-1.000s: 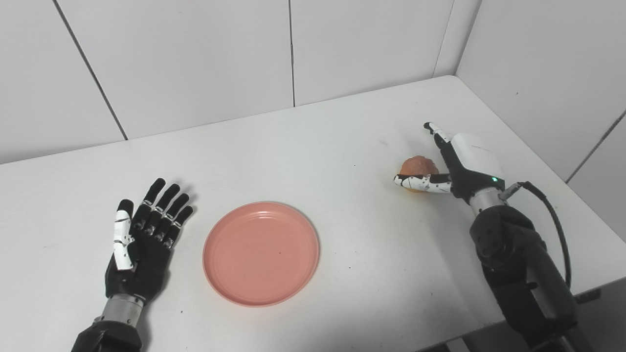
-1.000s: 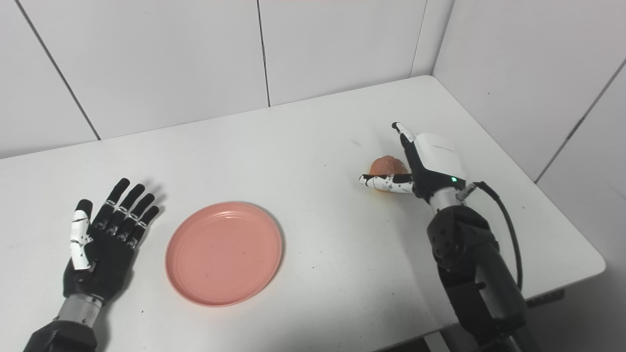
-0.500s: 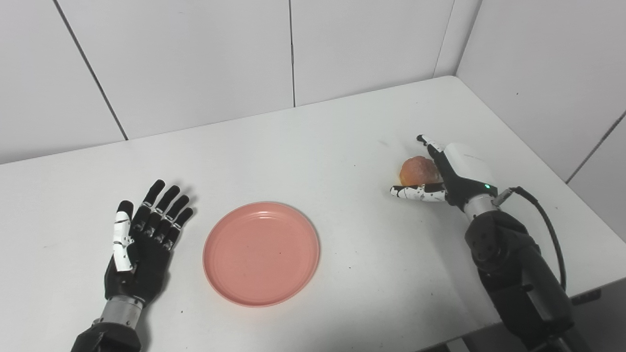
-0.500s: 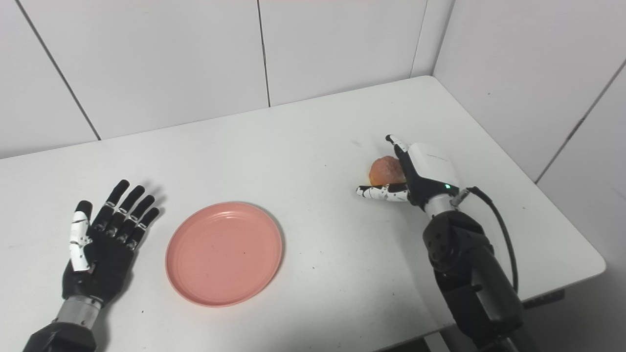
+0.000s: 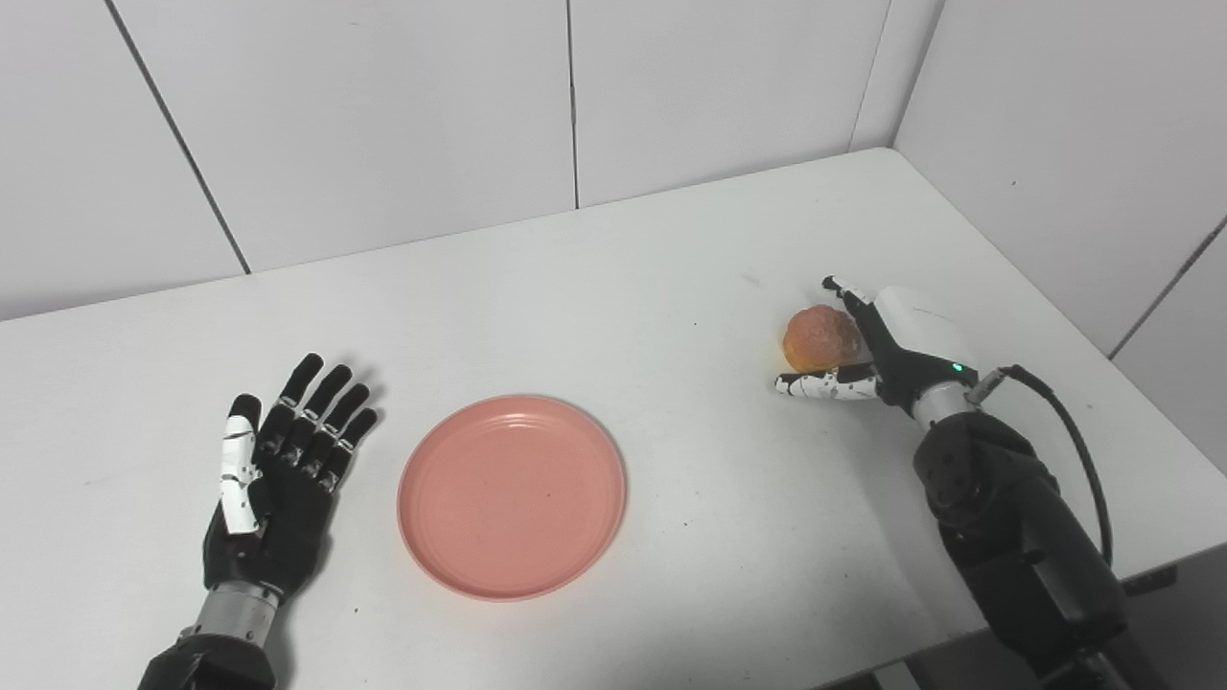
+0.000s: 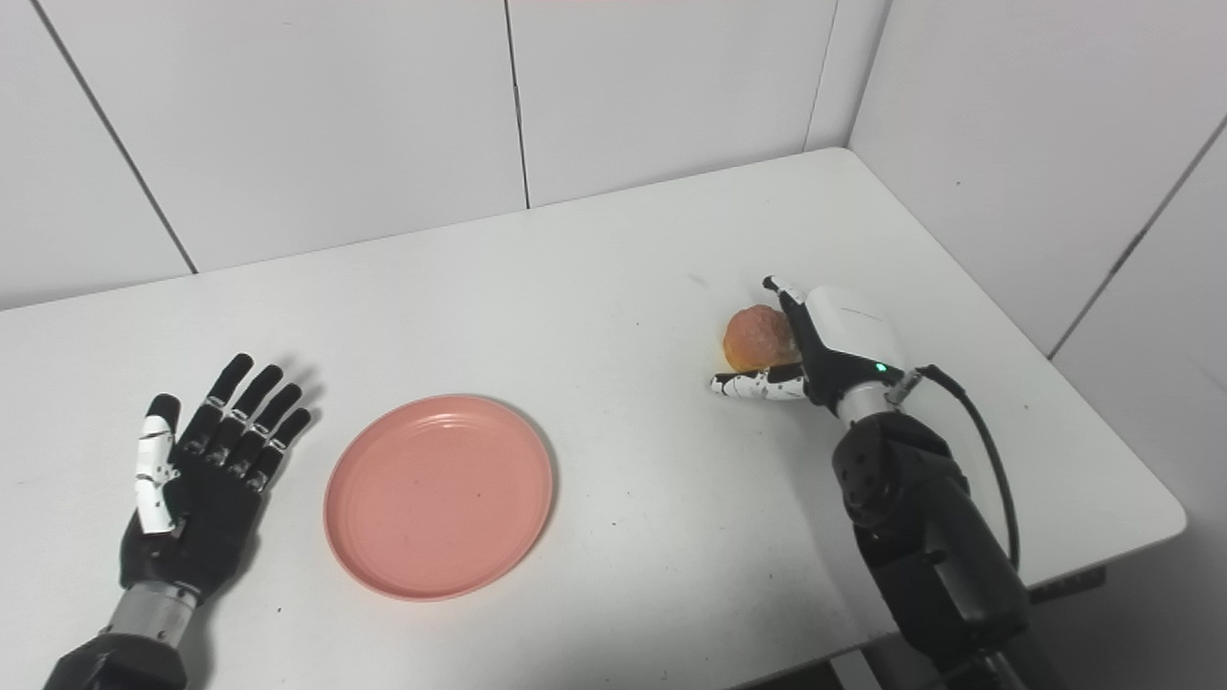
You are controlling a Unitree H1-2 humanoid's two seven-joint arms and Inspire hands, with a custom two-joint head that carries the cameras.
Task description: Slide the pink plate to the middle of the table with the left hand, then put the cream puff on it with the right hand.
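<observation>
Table (image 5: 671, 259) set into a wall corner, walls behind and to the right. Plate (image 5: 512, 496) flat on table, near the front edge, left of centre. Left hand (image 5: 278, 479) resting on table just left of plate, apart from it, fingers pointing away toward the back wall. Cream puff (image 5: 820, 339) on table well right of plate, farther back. Right hand (image 5: 887, 350) directly right of puff, thumb (image 5: 824, 385) lying in front of it, fingers behind it.

The left hand (image 5: 273, 479) is black with a white-plated thumb and metal wrist. The right hand (image 5: 887, 345) has a white back shell, speckled white thumb, a small green light, apparently an LED, and a black cable at the wrist.
</observation>
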